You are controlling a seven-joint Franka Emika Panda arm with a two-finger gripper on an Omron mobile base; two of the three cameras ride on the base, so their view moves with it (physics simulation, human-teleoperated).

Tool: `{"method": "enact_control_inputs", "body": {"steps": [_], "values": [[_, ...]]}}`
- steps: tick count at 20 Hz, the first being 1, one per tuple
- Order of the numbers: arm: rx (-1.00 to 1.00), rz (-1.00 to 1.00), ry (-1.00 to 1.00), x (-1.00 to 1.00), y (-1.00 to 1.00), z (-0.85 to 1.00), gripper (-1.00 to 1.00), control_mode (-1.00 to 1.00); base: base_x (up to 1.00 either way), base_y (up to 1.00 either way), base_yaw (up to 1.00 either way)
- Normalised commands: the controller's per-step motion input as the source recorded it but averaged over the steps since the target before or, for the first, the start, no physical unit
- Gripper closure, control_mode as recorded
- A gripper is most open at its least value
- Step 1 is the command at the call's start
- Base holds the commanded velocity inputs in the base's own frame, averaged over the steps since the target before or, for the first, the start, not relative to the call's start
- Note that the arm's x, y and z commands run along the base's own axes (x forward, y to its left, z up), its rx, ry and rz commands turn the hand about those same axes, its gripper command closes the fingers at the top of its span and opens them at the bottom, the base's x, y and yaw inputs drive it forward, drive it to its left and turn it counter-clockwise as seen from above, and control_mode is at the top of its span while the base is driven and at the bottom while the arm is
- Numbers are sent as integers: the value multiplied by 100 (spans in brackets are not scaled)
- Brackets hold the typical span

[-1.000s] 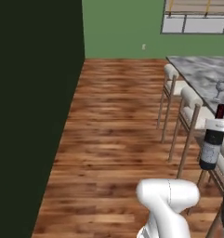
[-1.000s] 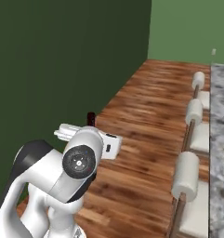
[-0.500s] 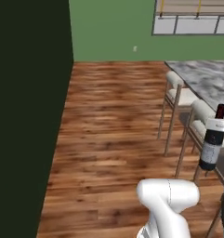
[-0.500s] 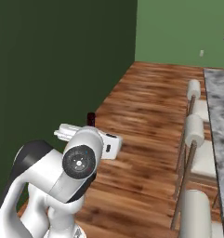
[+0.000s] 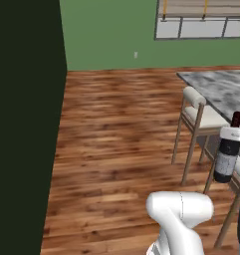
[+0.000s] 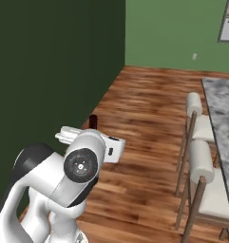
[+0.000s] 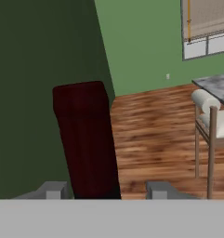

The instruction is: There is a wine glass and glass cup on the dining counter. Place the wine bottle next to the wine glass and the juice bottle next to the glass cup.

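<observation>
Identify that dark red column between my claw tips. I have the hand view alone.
Observer: It is the neck capsule of the wine bottle. The left base view shows its dark body and pale label hanging below the claw.
Operator: Report its tilt.
Observer: In the left base view it is close to upright, with the top leaning slightly right and the base clear of the floor.
Operator: Describe the seating ahead.
Observer: In the right base view, two stools stand in a row along the edge of the dining counter.
</observation>
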Motion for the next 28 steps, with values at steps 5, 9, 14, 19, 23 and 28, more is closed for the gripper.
{"method": "enact_control_inputs", "body": {"steps": [5, 9, 14, 19, 23, 28], "values": [[0, 0, 0, 0, 0, 0, 100, 100, 90, 27, -17], [0, 0, 0, 0, 0, 0, 100, 100, 80, 29, -32], [0, 0, 0, 0, 0, 0, 100, 100, 57, 29, -56], [0, 0, 0, 0, 0, 0, 100, 100, 52, 33, -62], [0, 0, 0, 0, 0, 0, 100, 100, 54, 33, -60], [0, 0, 0, 0, 0, 0, 100, 100, 56, 35, -57]]}}
